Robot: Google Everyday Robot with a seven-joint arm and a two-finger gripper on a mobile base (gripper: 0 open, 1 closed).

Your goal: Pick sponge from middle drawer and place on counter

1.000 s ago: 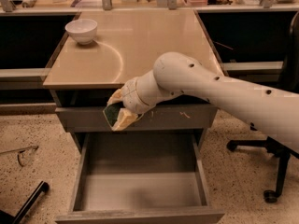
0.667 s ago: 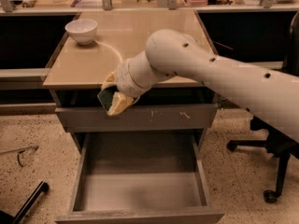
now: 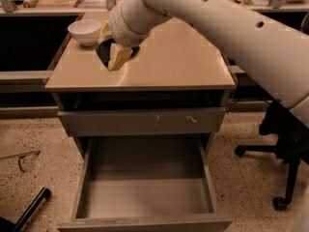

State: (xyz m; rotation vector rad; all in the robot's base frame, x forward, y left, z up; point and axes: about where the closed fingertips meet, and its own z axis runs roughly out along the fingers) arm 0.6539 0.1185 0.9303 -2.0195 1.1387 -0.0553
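My gripper [image 3: 113, 50] is at the end of the white arm, over the back left part of the beige counter [image 3: 183, 62]. It is shut on the sponge [image 3: 116, 56], whose dark green face shows below the wrist. The sponge hangs about a hand's width above the counter top, right of the bowl. The middle drawer [image 3: 145, 197] stands pulled open below, and its grey floor is bare.
A white bowl [image 3: 85, 31] sits on the counter's back left corner, close to the gripper. A shut grey drawer front with pale scratches [image 3: 145, 121] is above the open drawer. An office chair base [image 3: 275, 168] stands at right on the speckled floor.
The arm has lifted the sponge from in front of the top drawer up and back over the counter, toward the bowl.
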